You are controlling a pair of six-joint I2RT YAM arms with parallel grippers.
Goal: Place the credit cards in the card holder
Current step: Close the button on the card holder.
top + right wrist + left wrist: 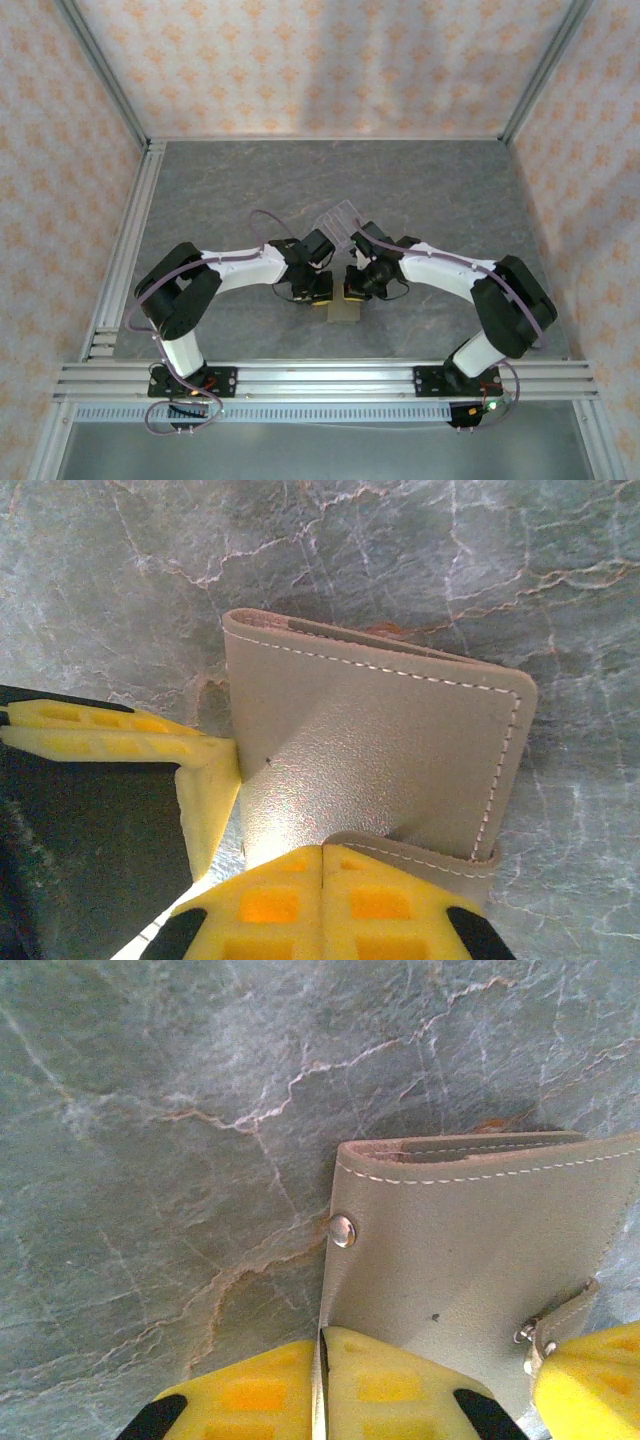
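Tan leather card holder (380, 750) rests on the bench (150, 1160) between the two arms, equally near, the left pincer (320, 1390) and right pincer (322, 905) each clenched on a near edge, its long axis front to back and its open mouth facing away.

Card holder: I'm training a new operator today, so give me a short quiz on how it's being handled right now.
1. True or false: the card holder lies untouched, far from both grippers.
2. What colour are the fingers of the left gripper and the right gripper? A) yellow B) blue C) red
3. Fill in: in the left wrist view, a round metal ___ sits at the holder's left edge.
Key: 1 false, both grippers pinch it; 2 A; 3 snap.
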